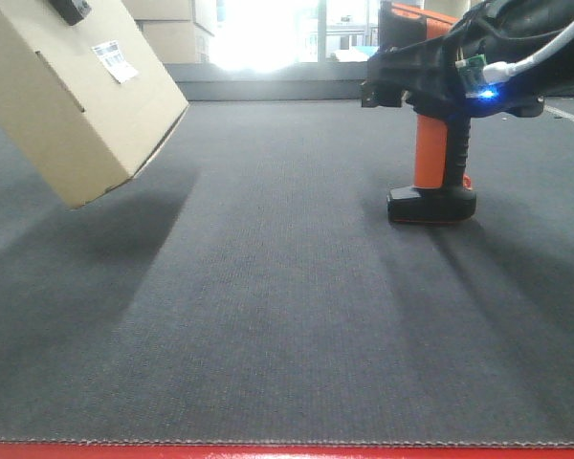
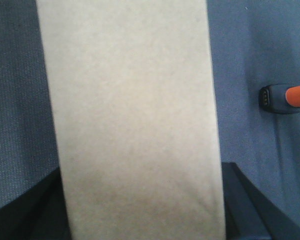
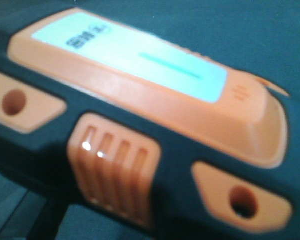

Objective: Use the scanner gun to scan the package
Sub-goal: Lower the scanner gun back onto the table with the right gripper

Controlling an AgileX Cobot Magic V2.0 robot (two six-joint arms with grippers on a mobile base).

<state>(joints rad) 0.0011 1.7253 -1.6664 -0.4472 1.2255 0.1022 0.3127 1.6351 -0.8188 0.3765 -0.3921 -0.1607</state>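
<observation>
Package (image 1: 77,105) is clamped in the left gripper (image 2: 140,215), lifted clear of the counter (image 1: 287,316) and tilted, with the white barcode label (image 1: 115,59) on its upper face just below that gripper. Scanner gun (image 1: 432,153) stands upright on its flat base, head right under the right gripper (image 1: 454,67); can't tell if that gripper is closed on it. Blue light (image 1: 488,93) glows beside the right gripper.
</observation>
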